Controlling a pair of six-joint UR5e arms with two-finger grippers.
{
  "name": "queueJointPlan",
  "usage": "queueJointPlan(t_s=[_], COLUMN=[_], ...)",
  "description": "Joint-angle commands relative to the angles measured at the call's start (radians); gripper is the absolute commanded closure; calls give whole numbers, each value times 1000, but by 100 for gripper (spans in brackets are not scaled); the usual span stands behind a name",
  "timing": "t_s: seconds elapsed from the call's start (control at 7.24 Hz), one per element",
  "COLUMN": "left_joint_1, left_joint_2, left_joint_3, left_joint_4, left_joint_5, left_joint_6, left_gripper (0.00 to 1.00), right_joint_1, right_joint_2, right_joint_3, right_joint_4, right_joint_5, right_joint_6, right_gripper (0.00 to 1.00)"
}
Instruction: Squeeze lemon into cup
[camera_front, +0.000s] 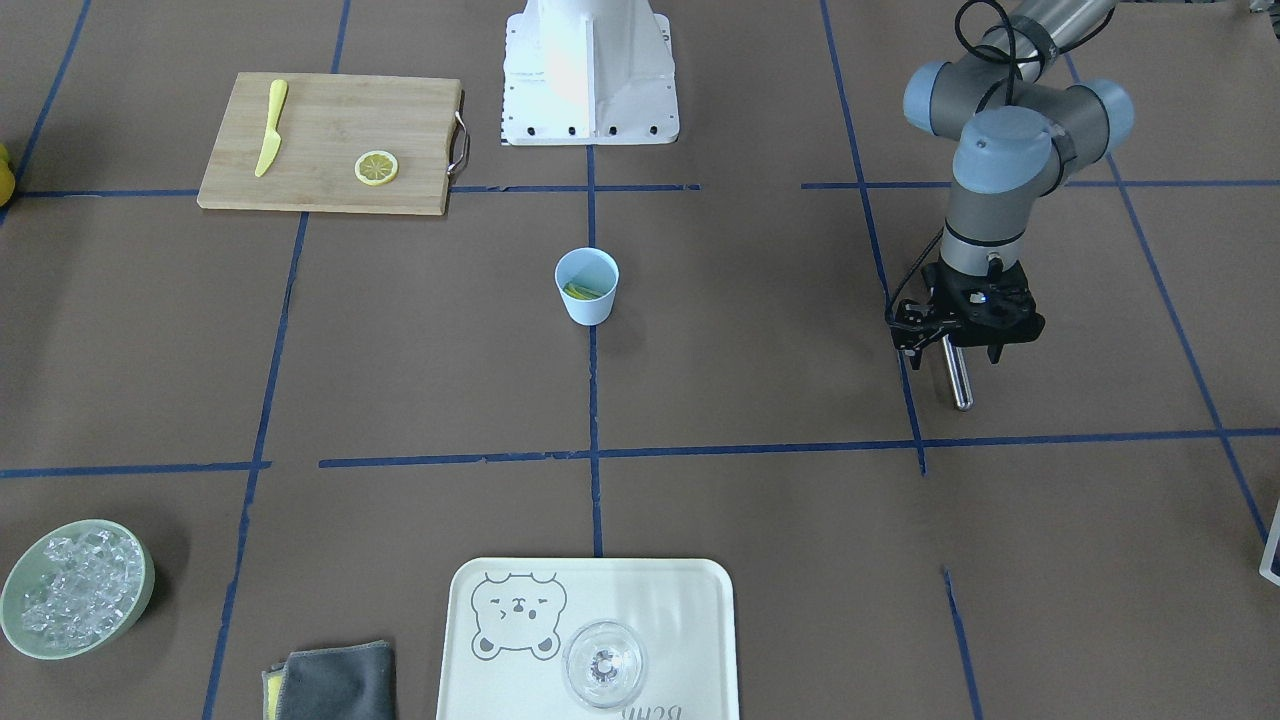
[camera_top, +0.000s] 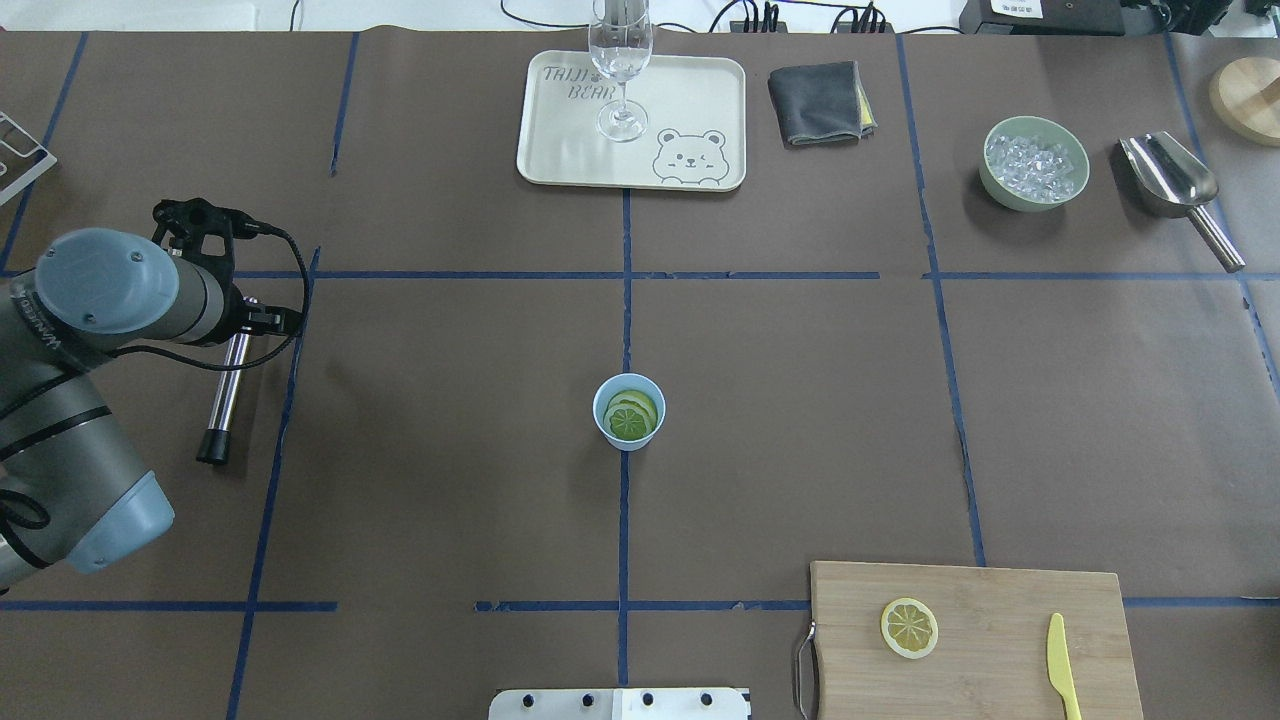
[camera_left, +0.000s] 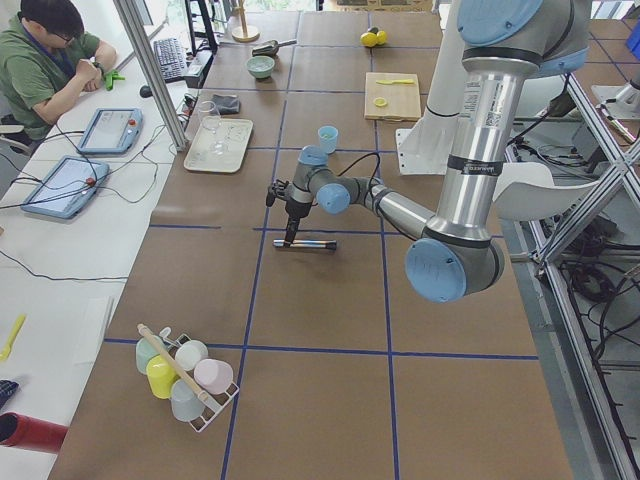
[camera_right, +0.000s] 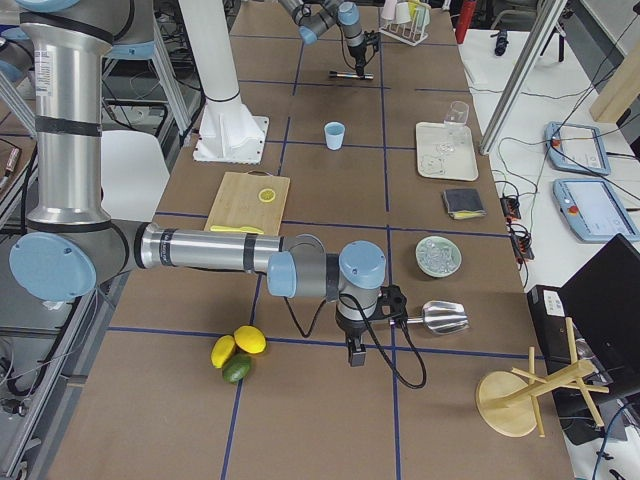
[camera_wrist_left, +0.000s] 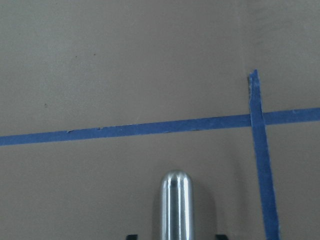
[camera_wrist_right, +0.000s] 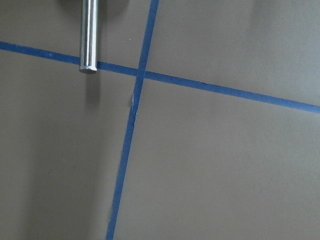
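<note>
A light-blue cup stands upright at the table's middle; from overhead it holds pale green-yellow round slices. A yellow lemon slice lies flat on the wooden cutting board, far from both grippers. My left gripper points down at the table's left side, open, its fingers straddling one end of a metal rod that lies on the table; the rod's rounded tip fills the bottom of the left wrist view. My right gripper shows only in the exterior right view; I cannot tell if it is open.
A yellow plastic knife lies on the board. A tray holds a clear glass. A grey cloth, a green bowl of ice and a metal scoop stand at the far right.
</note>
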Motion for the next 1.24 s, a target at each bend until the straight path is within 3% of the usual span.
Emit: queueJointPlan(t_s=[0.0,0.28,0.55,0.83,1.1], left_joint_1=[-104,-346,-657,-781,-838], left_joint_2=[14,88,129,129,142], left_joint_3=[-76,-113,-57,15,104], left_joint_4=[1,12,95,310,329], left_joint_5=[-168,-311,-462,-470,-510], left_joint_6=[67,459,819,929,1036], left_gripper=[0,0,0,0,0], right_joint_1=[0,0,0,0,0], right_joint_2=[-1,-3,-1,3,9], right_joint_3=[-1,-1,-1,-1,-1], right_joint_4=[0,0,0,0,2], right_joint_5=[-1,-1,-1,-1,-1], right_joint_6=[-1,-4,-4,-6,-1], right_gripper=[0,0,0,0,0])
